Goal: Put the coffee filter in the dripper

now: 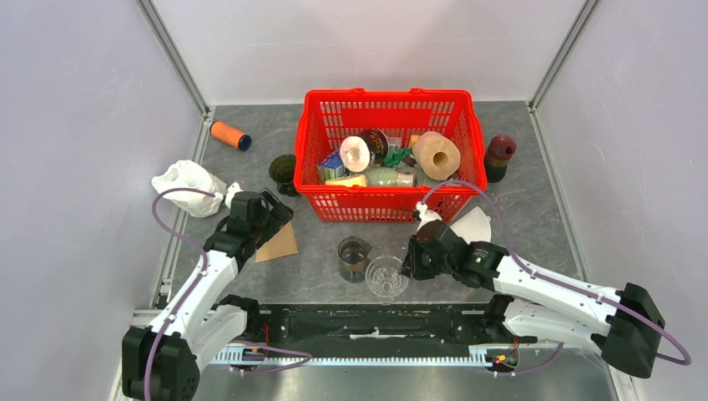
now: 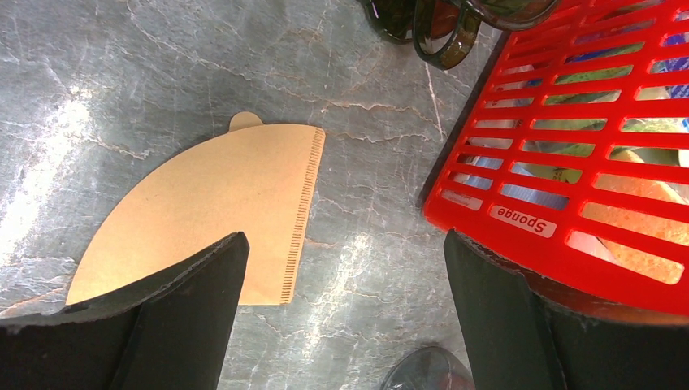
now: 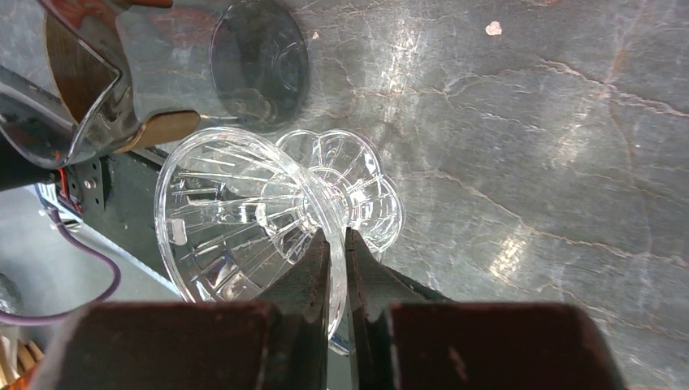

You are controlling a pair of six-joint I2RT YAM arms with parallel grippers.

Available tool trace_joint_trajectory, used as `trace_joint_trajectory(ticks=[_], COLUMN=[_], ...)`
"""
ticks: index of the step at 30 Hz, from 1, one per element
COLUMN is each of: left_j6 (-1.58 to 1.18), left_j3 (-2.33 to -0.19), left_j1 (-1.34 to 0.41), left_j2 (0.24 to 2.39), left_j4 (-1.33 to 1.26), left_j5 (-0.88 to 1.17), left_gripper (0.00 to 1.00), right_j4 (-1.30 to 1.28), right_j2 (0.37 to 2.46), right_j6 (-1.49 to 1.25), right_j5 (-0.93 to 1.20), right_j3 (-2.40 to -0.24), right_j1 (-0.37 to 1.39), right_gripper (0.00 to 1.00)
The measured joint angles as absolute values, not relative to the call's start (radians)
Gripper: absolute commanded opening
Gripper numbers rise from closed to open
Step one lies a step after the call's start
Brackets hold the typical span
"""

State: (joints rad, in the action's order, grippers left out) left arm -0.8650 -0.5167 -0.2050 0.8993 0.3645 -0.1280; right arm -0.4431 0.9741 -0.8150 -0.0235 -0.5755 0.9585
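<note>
Two black fingers of the left gripper stand spread wide above the coffee filter, a flat brown paper fan with a crimped seam. It lies on the grey marbled table, just left of the red plastic basket. The right gripper has its jaws nearly pressed together, pinching the clear ribbed dripper, which stands upright beside a glass pitcher.

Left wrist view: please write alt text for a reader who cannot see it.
A brown paper coffee filter lies flat on a grey marbled table, its near edge hidden by the open left gripper above it. A red basket stands to the right.
</note>
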Motion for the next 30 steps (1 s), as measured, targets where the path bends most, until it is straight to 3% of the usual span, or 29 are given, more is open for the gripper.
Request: trace_joint_trajectory(ticks=[8,20,30], left_j6=[-0.865,-0.865,-0.865], left_j3=[-0.517,-0.517,-0.517], left_j1=[-0.205,-0.205,-0.205], left_j2=[0.925,0.958,0.969], left_j4=[0.365,0.364,0.364], left_j5=[-0.128,-0.128,-0.124], left_gripper=[0.97,0.97,0.97], right_j4=[-0.631,-0.920,-0.894], right_j2=[0.938,1.020,1.218], right_j6=[-0.698,-0.530,-0.513], right_j5=[-0.021,-0.013,0.273], right_j3=[-0.734,-1.191,-1.301], right_j1=[0.958,0.941,0.739], right_gripper=[0.03,0.00,0.00])
